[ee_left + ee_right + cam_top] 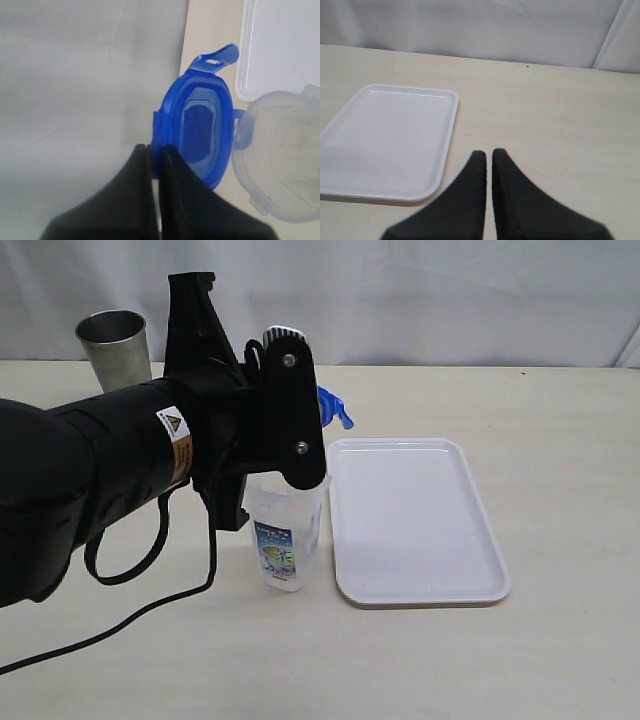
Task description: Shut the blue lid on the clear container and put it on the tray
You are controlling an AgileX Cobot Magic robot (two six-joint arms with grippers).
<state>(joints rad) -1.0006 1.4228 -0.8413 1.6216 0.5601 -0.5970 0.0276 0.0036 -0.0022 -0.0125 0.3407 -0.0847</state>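
Observation:
My left gripper (156, 148) is shut on the rim of the blue lid (200, 130), whose hollow underside faces the wrist camera with one flap sticking out. In the exterior view the lid (335, 408) peeks out behind my left wrist, held in the air above the clear container (283, 540). The container stands upright on the table just left of the tray (415, 520), and its open mouth (282, 160) lies beside the lid. My right gripper (489, 152) is shut with nothing in it, well above bare table next to the tray (385, 140).
A metal cup (115, 345) stands at the back left of the table. My left arm (120, 470) and its black cable (150, 560) fill the left foreground. A white backdrop closes the far edge.

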